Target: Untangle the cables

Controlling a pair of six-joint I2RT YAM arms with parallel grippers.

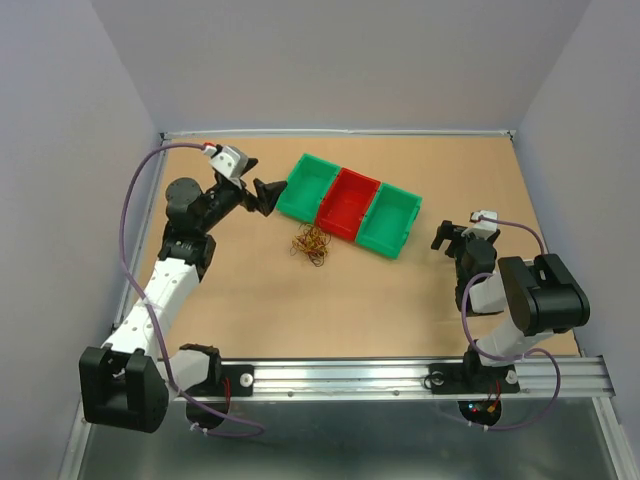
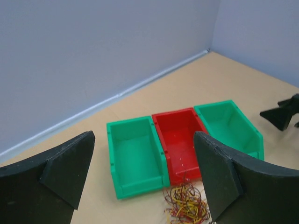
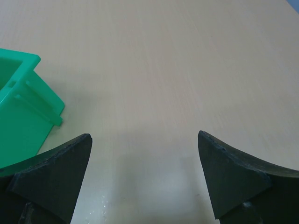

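Three open bins stand side by side, touching, in a slanted row on the tabletop (image 1: 400,300): a left green bin (image 1: 308,185), a red bin (image 1: 349,203) in the middle and a right green bin (image 1: 390,220). From the left wrist view each one shows only its bare floor, the red one with a few pale specks on it. That makes two green bins, one red bin, and one heap of cables (image 1: 312,243); the strands in it are too thin and too knotted to count. The heap lies on the tabletop just beside the near wall of the red bin, close to where it meets the left green bin. It is a small loose clump of curly, hair-thin wires, mostly yellow and orange with some red and a few dark ones, looping over each other with stray ends poking out. The left fingers (image 2: 65,168) hang spread wide and released above the bins' left end, grasping nothing. The right fingers (image 3: 56,168) are likewise spread apart with only bare tabletop between them, just beyond the right green bin's corner.
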